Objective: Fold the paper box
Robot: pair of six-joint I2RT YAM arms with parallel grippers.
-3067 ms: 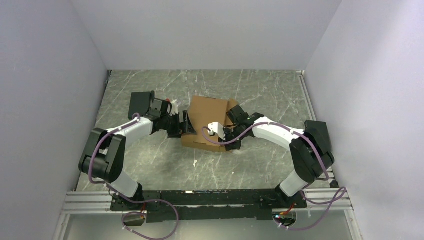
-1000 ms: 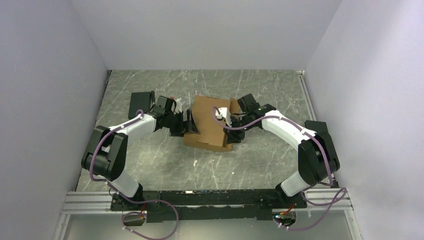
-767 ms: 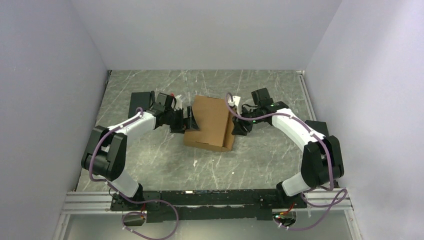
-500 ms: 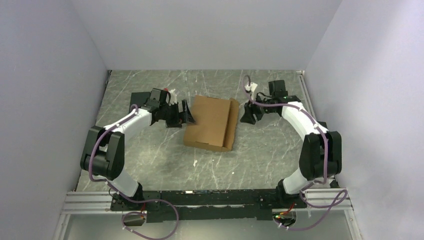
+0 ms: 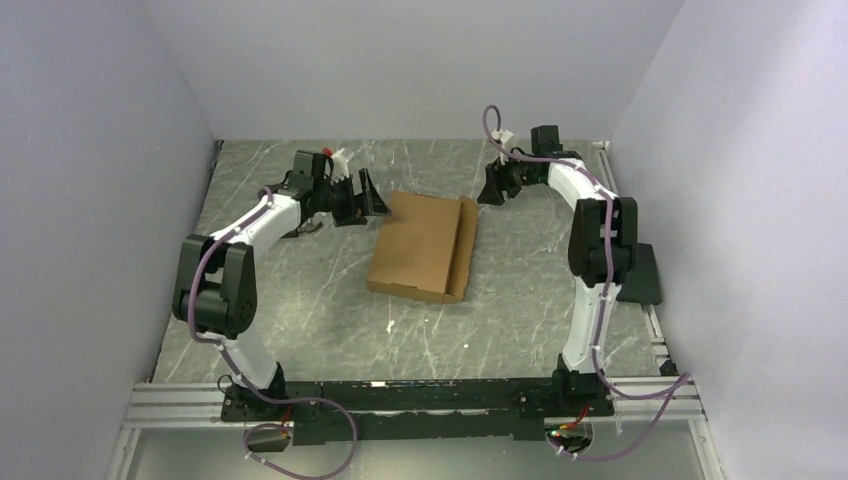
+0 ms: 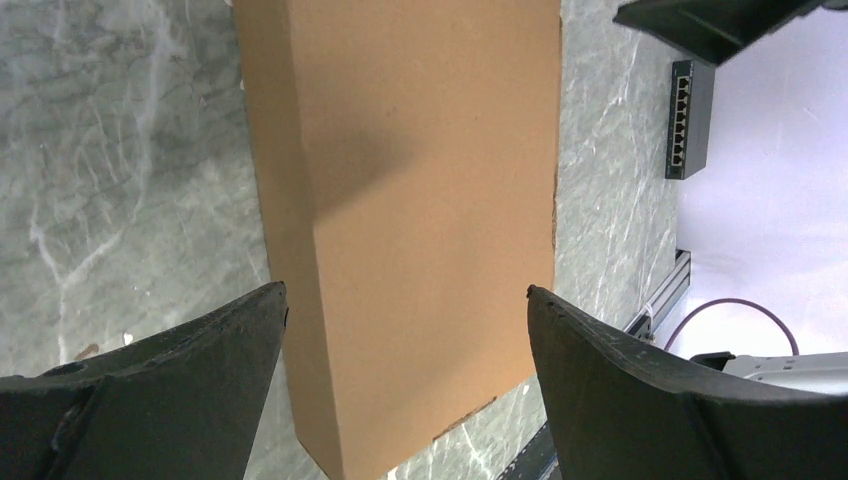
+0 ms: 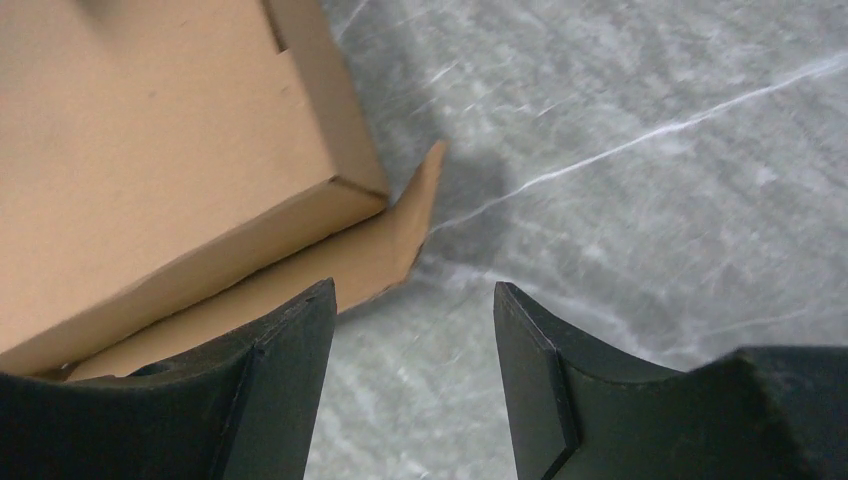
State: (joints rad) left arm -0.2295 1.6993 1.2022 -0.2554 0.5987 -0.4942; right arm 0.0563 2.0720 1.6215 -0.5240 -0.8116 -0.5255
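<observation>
The left hand (image 5: 373,194) and right hand (image 5: 491,188) have been withdrawn from the paper box (image 5: 418,245); both are held open, empty.

Plain brown paper box (image 5: 420,245) on a grey table (image 5: 520,300) veined and flecked with white marbling

Soft, even light fills the cell from above. The pale walls (image 5: 400,60) glow without glare, and the overhead view is crisp throughout. Shadows on the marble table (image 5: 520,310) are faint, and the near side of the paper box (image 5: 420,245) is a shade darker than its top. From the left wrist, a gentle diagonal shadow crosses the cardboard and the wall at far right washes out to white. The left gripper (image 6: 405,292) shows as dark, featureless shapes. The right wrist's view is softer, with marble veins slightly smeared and a grey shadow pooled beside the box's flap. The right gripper (image 7: 412,288) looms near-black.
</observation>
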